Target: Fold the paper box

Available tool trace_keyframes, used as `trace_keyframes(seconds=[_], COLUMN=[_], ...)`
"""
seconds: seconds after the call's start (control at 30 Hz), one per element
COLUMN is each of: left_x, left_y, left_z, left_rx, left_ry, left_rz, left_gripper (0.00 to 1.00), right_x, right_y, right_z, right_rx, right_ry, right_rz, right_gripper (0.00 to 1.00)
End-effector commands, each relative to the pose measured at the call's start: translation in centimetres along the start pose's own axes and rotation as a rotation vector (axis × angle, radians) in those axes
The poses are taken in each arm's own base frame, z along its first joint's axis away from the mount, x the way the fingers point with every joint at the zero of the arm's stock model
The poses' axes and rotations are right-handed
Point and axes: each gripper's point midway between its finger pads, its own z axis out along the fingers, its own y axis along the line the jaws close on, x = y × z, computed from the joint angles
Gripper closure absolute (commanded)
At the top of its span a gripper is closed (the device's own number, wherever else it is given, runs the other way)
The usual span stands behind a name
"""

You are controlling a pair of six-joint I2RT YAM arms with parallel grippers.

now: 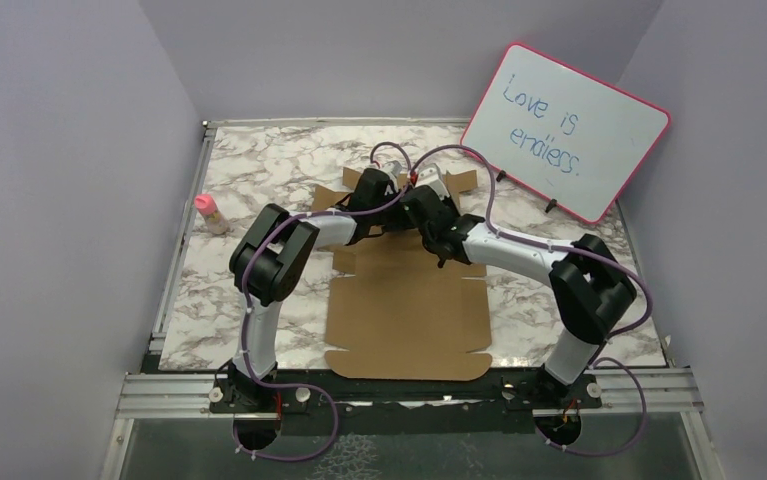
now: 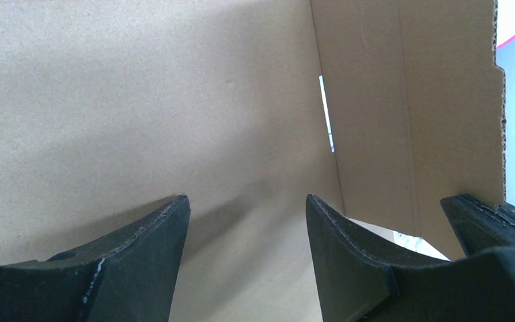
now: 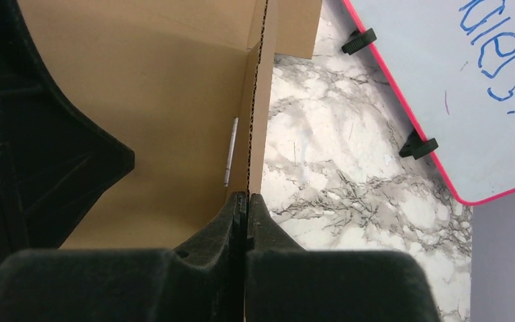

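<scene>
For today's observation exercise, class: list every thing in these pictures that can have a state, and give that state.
paper box: partly folded, near panel flat, a side wall raised.
left end effector: open, over the cardboard.
right end effector: shut on the box's raised wall.
whiteboard: propped up, written on.
bottle: upright, pink cap on.

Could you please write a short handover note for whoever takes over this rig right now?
Left end effector: open, over the inner face of the plain brown cardboard mailer box, gripping nothing.
Right end effector: shut on the edge of a raised side flap at the box's far end.
Done: that one flap stands up.
Left to do: the near half lies flat on the marble table; other walls and lid unfolded.
</scene>
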Motion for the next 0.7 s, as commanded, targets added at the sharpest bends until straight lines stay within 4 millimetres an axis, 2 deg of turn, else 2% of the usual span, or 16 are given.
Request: trace_keyframes(seconds=[0.0,0.17,0.43,0.53,0.67], left_x=[3.5,3.4,1.3,0.5,0.2], left_y=[2.0,2.3,0.8,-0.2,-0.9], left_z=[0.3,0.0,-1.4,-2.2,-3.0], left_rx=[-0.052,-0.076,-0.072,-0.063,-0.064], left_ry=[0.086,0.084,0.035,0.013,0.004], left_rz=[-0.025,-0.01,0.018,0.033,0.051], left_gripper=[0.34,0.33,0.33,0.33,0.33], right_x=[0.2,-0.8,-0.1,0.9,2.8], right_y=[1.0,0.9,-1.9,-2.7,-3.0], right_z=[-0.3,-1.8,-4.6,-5.2,-5.3], right_rx=[-0.016,-0.093,-0.149,-0.195,-0.258], right_ry=[0.012,-0.039,-0.082,-0.095,-0.075], right_rz=[-0.011,0.056,0.22,0.302,0.392], right_gripper=[0.94,0.78,0.56,0.47,0.42])
